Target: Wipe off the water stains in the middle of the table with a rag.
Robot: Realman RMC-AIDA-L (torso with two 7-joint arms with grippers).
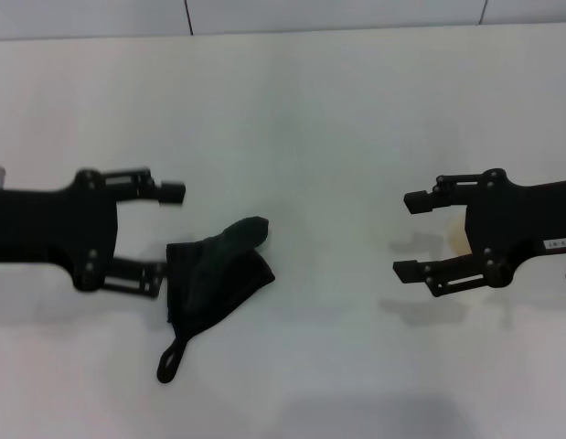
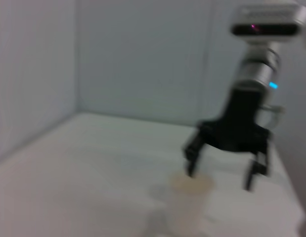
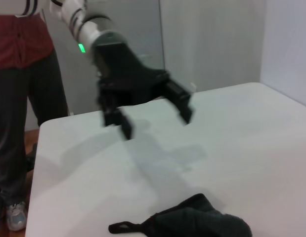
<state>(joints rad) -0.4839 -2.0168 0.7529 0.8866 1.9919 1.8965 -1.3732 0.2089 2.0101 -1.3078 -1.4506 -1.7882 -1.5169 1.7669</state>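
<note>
The black rag (image 1: 214,274) lies crumpled on the white table (image 1: 310,110), left of the middle, with its loop (image 1: 170,358) toward the near edge. It also shows in the right wrist view (image 3: 192,221). My left gripper (image 1: 165,233) is open and empty, and its nearer fingertip is close beside the rag's edge. In the right wrist view the left gripper (image 3: 156,126) hangs above the table, apart from the rag. My right gripper (image 1: 409,236) is open and empty at the right; it also shows in the left wrist view (image 2: 219,177). No orange-brown blot shows in any view.
A pale paper cup (image 1: 458,240) stands under my right gripper's palm; it also shows in the left wrist view (image 2: 190,200). A grey seam (image 1: 264,33) runs along the table's far edge. A person (image 3: 24,98) stands beyond the table's left side.
</note>
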